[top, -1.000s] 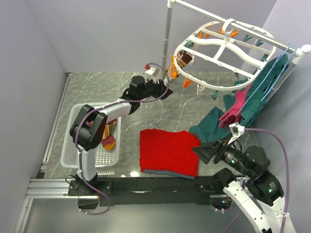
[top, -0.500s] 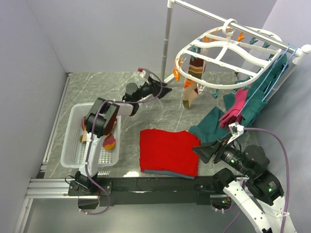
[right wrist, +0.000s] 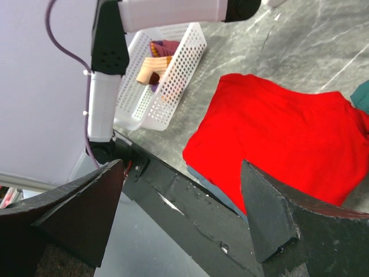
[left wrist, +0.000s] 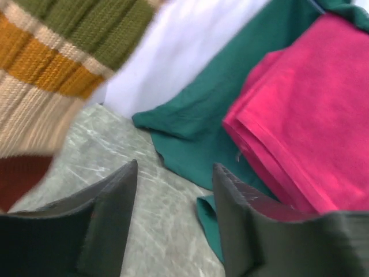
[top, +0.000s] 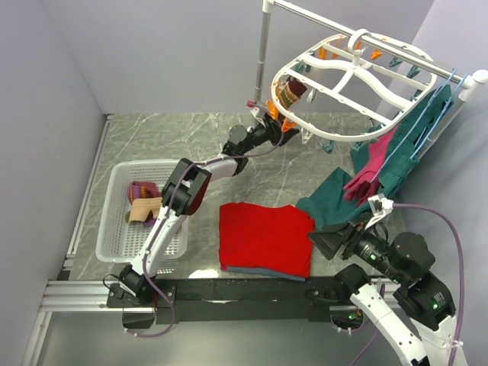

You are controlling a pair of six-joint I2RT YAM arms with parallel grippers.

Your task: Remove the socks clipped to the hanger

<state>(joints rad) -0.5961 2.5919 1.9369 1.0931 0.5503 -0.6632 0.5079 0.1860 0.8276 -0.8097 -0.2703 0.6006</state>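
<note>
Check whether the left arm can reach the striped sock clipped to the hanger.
Probably yes: the left gripper is open right beside the striped sock, at the left edge of the hanger, with nothing between them.

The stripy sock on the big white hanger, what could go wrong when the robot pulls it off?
1. The left gripper is open, and in the wrist view the tan, orange and green striped sock sits off to the side of its fingers, so closing now might miss it.
2. The white plastic oval hanger hangs from a rail by its hook, so a tug may swing it.
3. Orange clip pegs dangle close by and could snag.
</note>
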